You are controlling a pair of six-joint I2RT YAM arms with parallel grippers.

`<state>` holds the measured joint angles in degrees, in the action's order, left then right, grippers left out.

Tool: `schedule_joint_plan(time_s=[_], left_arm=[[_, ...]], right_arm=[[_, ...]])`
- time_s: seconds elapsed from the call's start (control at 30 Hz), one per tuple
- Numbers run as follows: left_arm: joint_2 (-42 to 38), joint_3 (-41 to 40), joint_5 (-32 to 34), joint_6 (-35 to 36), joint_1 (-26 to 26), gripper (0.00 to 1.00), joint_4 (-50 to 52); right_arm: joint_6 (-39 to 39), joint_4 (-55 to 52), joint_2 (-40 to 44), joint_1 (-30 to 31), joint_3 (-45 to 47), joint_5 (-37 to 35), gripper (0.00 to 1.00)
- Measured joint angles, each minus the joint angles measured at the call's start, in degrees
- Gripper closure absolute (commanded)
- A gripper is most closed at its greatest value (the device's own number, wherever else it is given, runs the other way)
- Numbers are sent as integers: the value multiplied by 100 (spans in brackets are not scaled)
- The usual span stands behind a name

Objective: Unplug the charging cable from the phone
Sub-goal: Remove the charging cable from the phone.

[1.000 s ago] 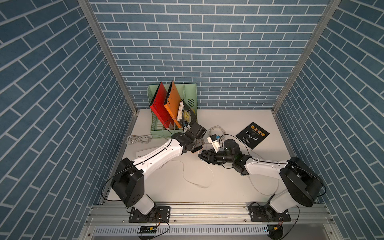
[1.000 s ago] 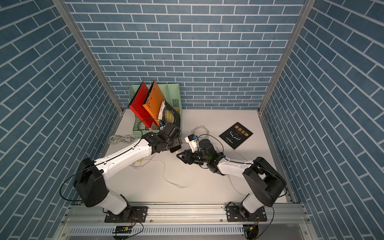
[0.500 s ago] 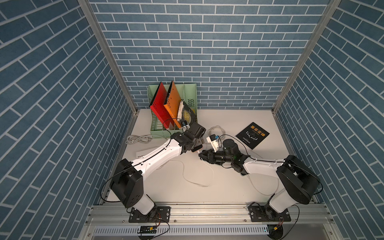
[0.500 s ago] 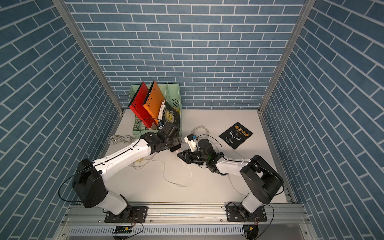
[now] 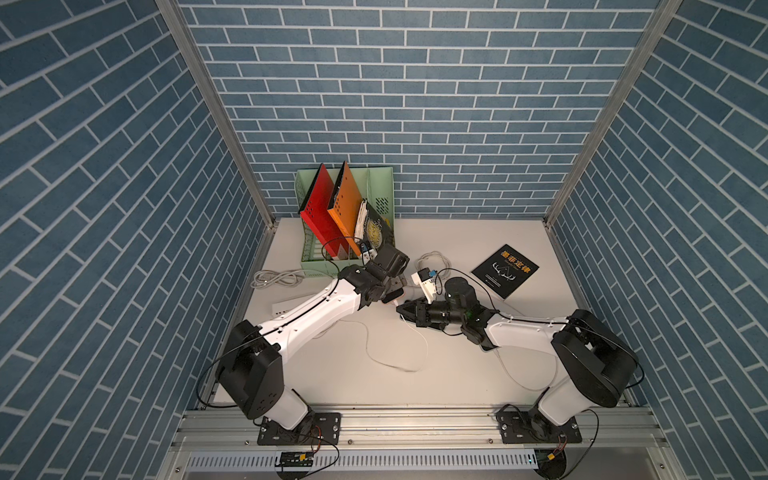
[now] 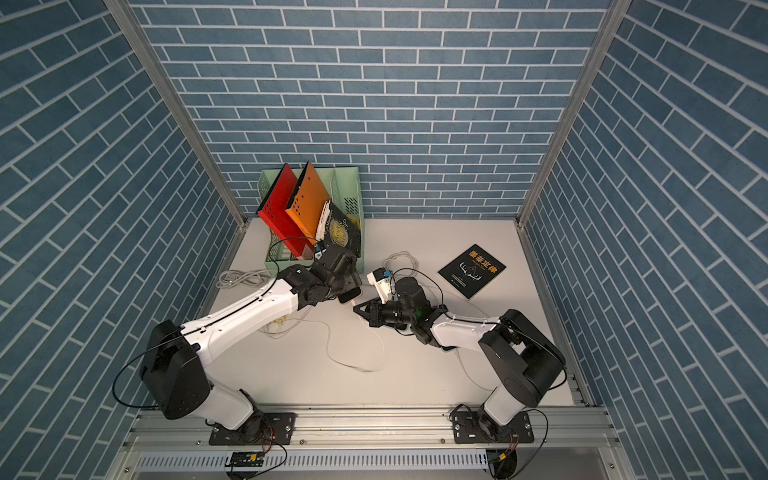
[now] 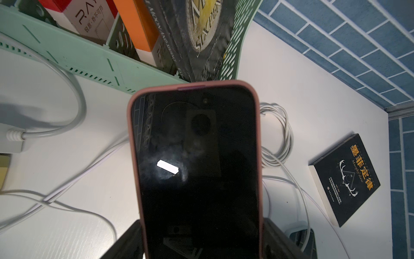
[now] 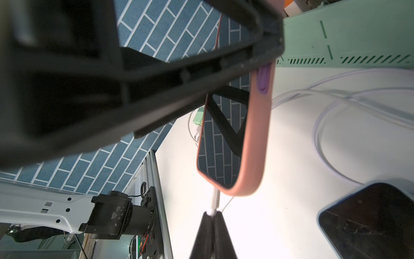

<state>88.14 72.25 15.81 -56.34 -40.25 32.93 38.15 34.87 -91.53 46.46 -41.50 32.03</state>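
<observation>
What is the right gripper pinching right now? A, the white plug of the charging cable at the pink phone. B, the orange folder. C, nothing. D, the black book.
A: in the right wrist view the right gripper is closed on the white plug at the end of the pink-cased phone.

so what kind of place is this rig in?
Probably a lab robot cell dressed as a desk: brick-print wall panels, left arm and right arm bolted to a metal rail, a green file rack.
</observation>
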Motion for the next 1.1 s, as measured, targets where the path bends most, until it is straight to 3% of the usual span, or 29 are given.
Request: schedule_joint_plan(time_s=[0.9,1.1], left_arm=[[-157,0,365,-170,330,64,17],[-372,-39,413,-164,361,64,35]], right_arm=[[-7,11,81,4,326,83,100],[-275,-669,94,-122,-168,63,100]])
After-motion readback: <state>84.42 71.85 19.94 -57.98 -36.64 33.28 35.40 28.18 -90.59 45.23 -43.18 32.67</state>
